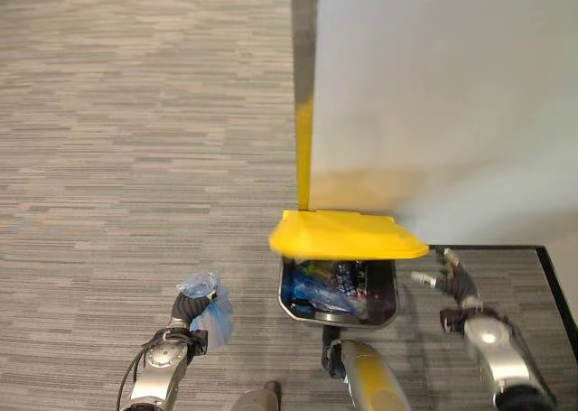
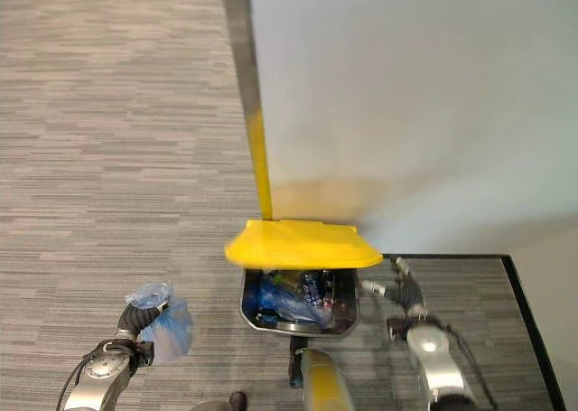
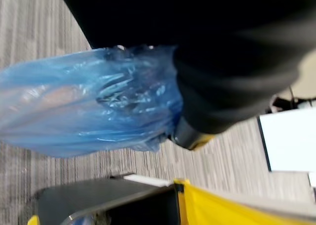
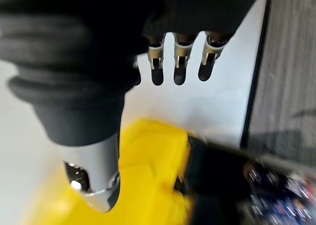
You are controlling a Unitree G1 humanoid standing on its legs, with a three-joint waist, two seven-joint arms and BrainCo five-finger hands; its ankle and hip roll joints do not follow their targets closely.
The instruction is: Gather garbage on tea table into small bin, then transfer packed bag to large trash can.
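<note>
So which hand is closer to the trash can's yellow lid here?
The right hand, open, sits just beside the yellow lid at its right end. The left hand is farther off to the left, shut on the blue bag.

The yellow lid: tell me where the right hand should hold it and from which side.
Grip the front edge of the yellow lid near its right corner, coming from the right, where the open right hand is. The lid stands raised over the bin, so that edge overhangs freely.

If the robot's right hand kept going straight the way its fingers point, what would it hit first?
Probably the pale wall. The right hand, open beside the bin, points past the yellow lid toward it, though depth is hard to judge.
</note>
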